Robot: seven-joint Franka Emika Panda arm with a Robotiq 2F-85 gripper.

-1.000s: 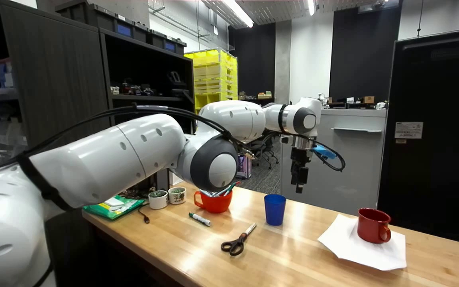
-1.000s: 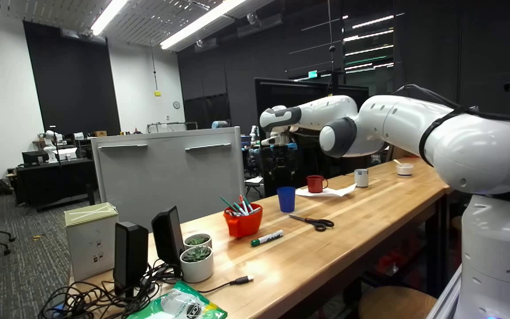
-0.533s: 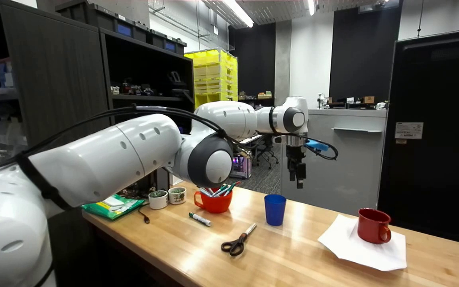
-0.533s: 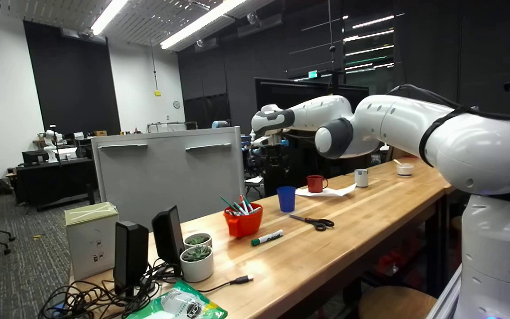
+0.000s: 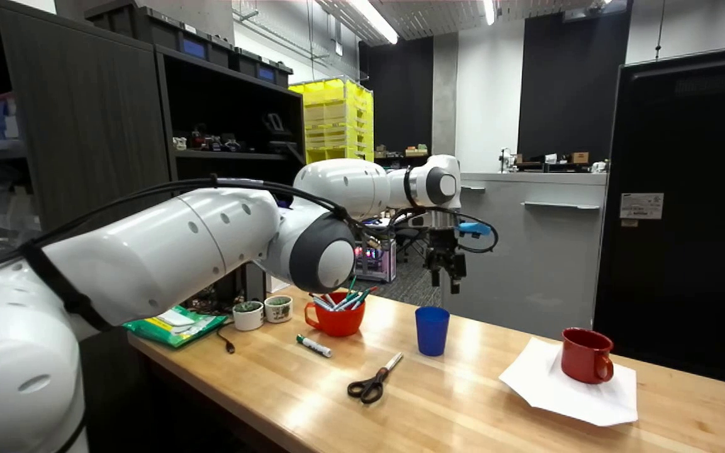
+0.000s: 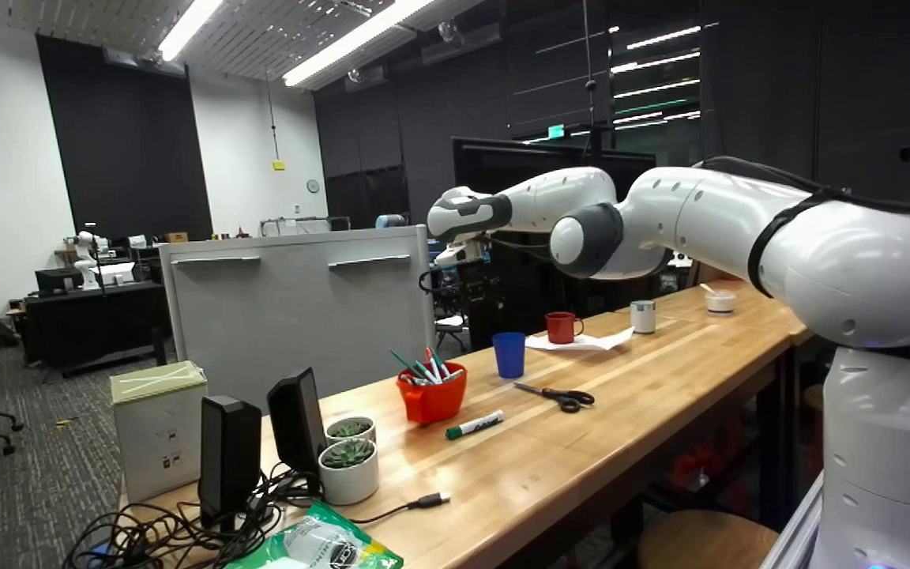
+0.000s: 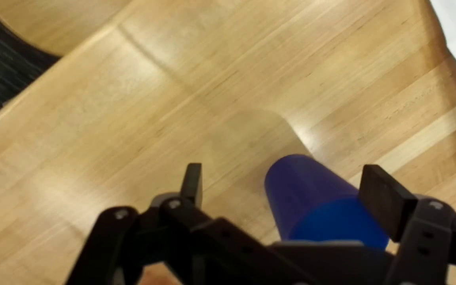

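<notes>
Below the gripper (image 5: 445, 285), in an exterior view, the blue cup (image 5: 432, 333) was seen upright on the table (image 5: 450, 409), with a clear gap of air between the two. The jaws were noted apart, with nothing held. Farther from the gripper, the scissors (image 5: 372, 385), the orange mug (image 5: 340, 323) and the red mug (image 5: 583, 360) on its white paper (image 5: 564, 397) were recorded.

In an exterior view, a white can (image 6: 643, 317) was logged well apart from the gripper, past the red mug. Jaw spacing could not be made out there, dark on dark. The cup was judged not squarely under the gripper.

In the wrist view, the cup was framed between the jaws, nearer the finger (image 7: 387, 202) at picture right, by which it was partly hidden. For a good approach, centring of the gripper over the cup's mouth was judged necessary before any lowering, so that no fingertip would be set on the rim. A vertical descent and gentle squeeze were judged safest, since a light cup could be tipped.
</notes>
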